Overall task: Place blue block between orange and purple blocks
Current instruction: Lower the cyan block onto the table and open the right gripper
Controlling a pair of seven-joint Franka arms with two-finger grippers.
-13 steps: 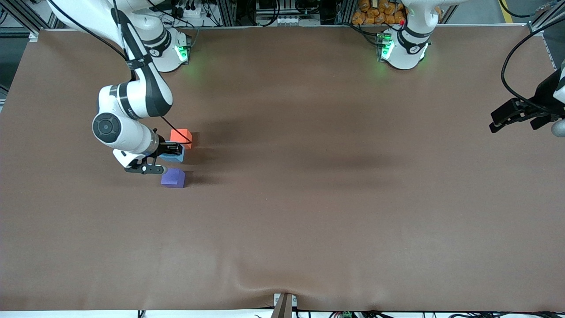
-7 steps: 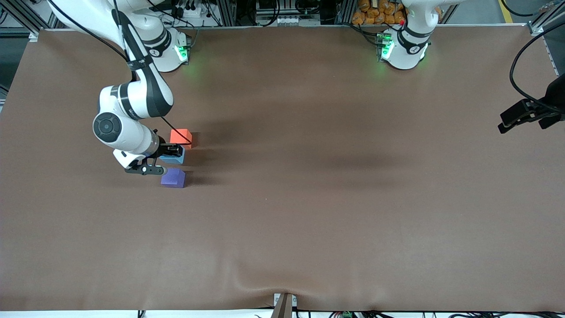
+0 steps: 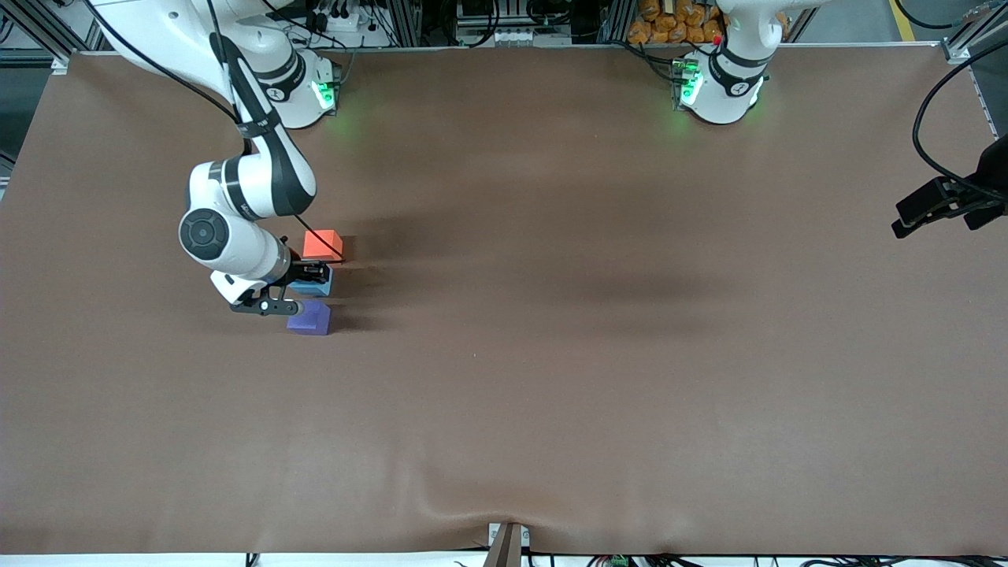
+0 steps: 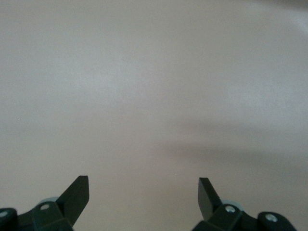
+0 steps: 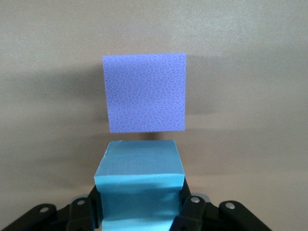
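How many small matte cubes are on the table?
3, in one row toward the right arm's end: orange-red matte cube farthest from the front camera, light sky-blue matte cube in the right gripper, violet-purple matte cube nearest.

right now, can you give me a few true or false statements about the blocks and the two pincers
1. The right pincer is shut on the blue block. True.
2. The blue block sits between the orange block and the purple block. True.
3. The left pincer holds the purple block. False: it is open and holds nothing, over bare table at the left arm's end.
4. The orange block is nearer the front camera than the purple block. False: the purple one is nearer.
5. The purple block is stacked on the blue block. False: it rests on the table beside it.
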